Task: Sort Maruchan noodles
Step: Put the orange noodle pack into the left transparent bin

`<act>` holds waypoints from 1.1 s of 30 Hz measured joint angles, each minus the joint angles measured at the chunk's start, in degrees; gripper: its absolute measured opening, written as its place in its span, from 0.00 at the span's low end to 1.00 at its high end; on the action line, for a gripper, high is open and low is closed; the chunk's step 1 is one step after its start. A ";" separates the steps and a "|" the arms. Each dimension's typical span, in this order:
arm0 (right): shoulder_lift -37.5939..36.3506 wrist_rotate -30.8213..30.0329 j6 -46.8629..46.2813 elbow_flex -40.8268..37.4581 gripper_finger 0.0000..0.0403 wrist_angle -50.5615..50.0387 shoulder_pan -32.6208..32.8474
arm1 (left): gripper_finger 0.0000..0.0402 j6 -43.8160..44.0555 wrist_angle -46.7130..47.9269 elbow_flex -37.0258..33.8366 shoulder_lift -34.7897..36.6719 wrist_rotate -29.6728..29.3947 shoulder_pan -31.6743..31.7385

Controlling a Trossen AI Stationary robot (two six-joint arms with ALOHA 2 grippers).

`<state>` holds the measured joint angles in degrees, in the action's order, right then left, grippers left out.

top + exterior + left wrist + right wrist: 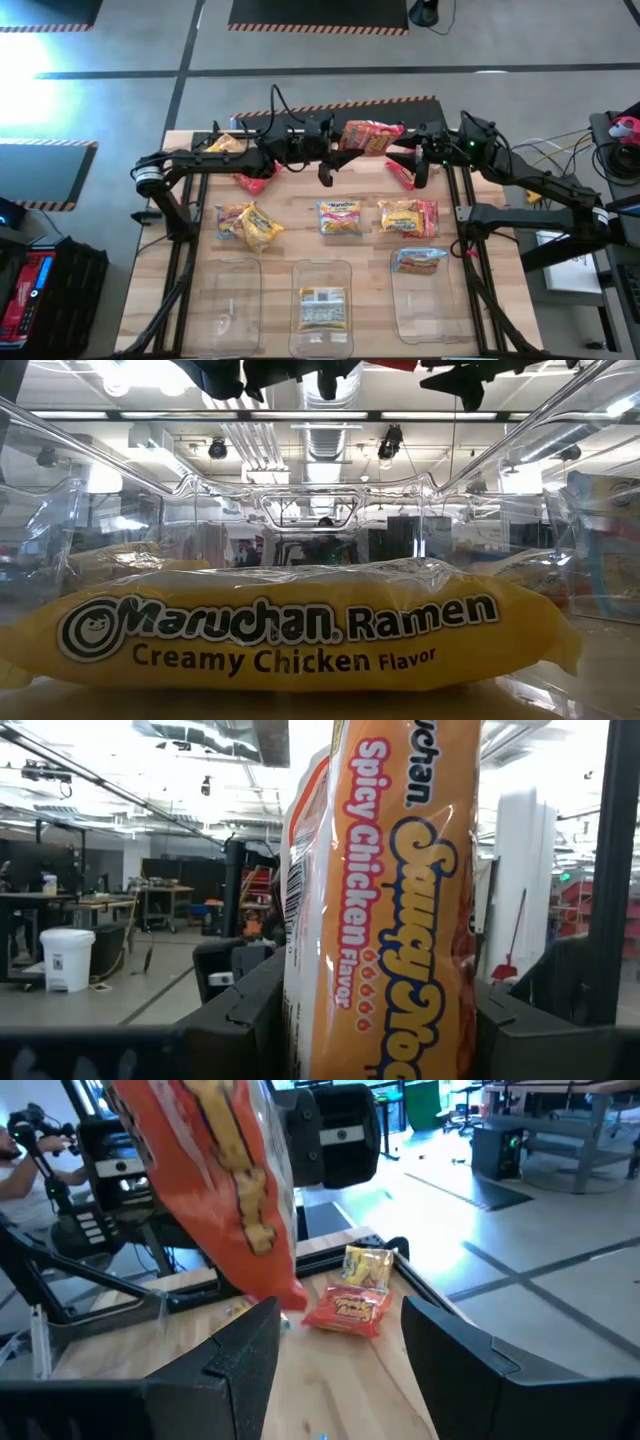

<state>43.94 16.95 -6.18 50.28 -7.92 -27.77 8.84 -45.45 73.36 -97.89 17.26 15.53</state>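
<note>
Orange Spicy Chicken packet (370, 136) is up in the air over the far-middle of the table (300, 195), between the two arms. In left wrist view this packet (390, 900) stands on edge between the left gripper (330, 172) fingers (240, 1010), filling the gap; jaws partly closed on it. Right gripper (418, 172) sits just beside it on the other side. In right wrist view the packet (215, 1180) hangs ahead of the right jaws, not between the fingers (225, 1370); jaws open, nothing held.

Other packets on table:
- red packet (252, 182) near left arm, far-left area; a yellow packet (225, 144) behind it by the far edge.
- red packet (400, 168) under/near right gripper.
- middle row: yellow packet overlapping (248, 224) a pink-orange and blue one at left, blue-yellow packet (339, 217) centre, yellow packet overlapping a red one (408, 217) at right.

Near edge: three clear bins. Left bin (230, 300) shows no packet. Middle bin (322, 272) holds one yellow Creamy Chicken packet (323, 306), lying flat; it fills the low view (290, 635). Right bin (430, 310) holds one blue packet (420, 260) at its far end.

Right wrist view also shows a red and a yellow packet (352, 1295) lying touching on the table beyond the jaws.
</note>
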 joint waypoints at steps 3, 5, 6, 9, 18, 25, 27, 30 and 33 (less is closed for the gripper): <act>0.00 0.00 0.81 0.00 0.49 1.32 -0.02 | 0.39 0.24 -0.13 0.00 0.02 -0.20 -0.09; -0.05 -0.01 1.76 0.00 0.49 2.58 0.00 | 0.39 0.00 -0.23 0.00 0.02 -0.76 -0.07; -0.07 0.00 2.71 0.00 0.49 2.89 0.00 | 0.39 -0.24 -0.56 0.00 0.02 -1.14 -0.07; 0.26 0.06 4.01 0.17 0.49 2.73 0.00 | 0.39 -0.85 -1.17 0.00 0.04 -1.45 0.02; 1.78 7.02 3.11 1.80 0.49 3.11 0.02 | 0.39 -1.22 -1.40 0.00 0.04 -1.70 0.15; 4.14 7.65 2.51 2.05 0.49 8.04 0.02 | 0.39 0.06 -1.75 0.00 0.04 -1.38 0.07; 5.04 7.75 2.25 2.05 0.49 9.42 0.02 | 0.39 0.87 -1.79 0.00 0.04 -1.27 -0.06; 6.48 10.58 1.11 2.05 0.49 12.36 0.02 | 0.39 1.18 -1.79 0.00 0.04 -1.25 -0.13; 7.79 12.05 -0.28 2.05 0.49 15.71 0.04 | 0.39 1.18 -1.97 0.00 0.02 -1.23 -0.13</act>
<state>51.74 29.00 -6.46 52.34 7.79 -27.73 10.02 -47.42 73.36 -97.86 16.03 15.40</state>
